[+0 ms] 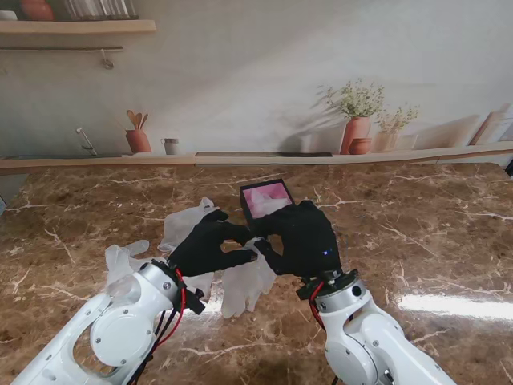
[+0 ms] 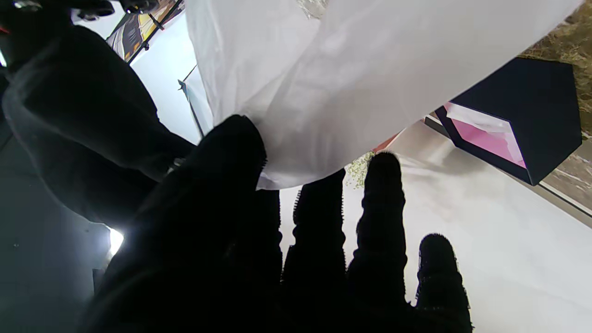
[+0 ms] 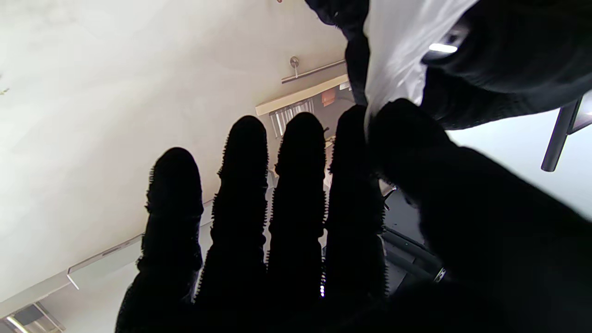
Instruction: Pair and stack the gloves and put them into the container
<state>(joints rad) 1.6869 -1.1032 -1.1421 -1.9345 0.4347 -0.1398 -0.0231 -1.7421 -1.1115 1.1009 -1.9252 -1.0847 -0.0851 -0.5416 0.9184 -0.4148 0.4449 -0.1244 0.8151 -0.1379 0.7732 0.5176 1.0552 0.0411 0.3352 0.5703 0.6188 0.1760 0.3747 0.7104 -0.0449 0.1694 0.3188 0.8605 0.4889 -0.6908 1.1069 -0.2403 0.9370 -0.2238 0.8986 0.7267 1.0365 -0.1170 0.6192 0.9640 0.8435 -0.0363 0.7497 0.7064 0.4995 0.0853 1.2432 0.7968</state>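
Both my hands, left hand [image 1: 210,247] and right hand [image 1: 303,237], pinch one white glove [image 2: 333,88] at frame centre, hiding only its top edge; the container [image 1: 267,200] is partly covered behind.

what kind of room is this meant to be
Probably a mock kitchen: a brown marble counter in front of a wall that looks like a printed backdrop, showing a utensil pot, potted plants and a shelf.
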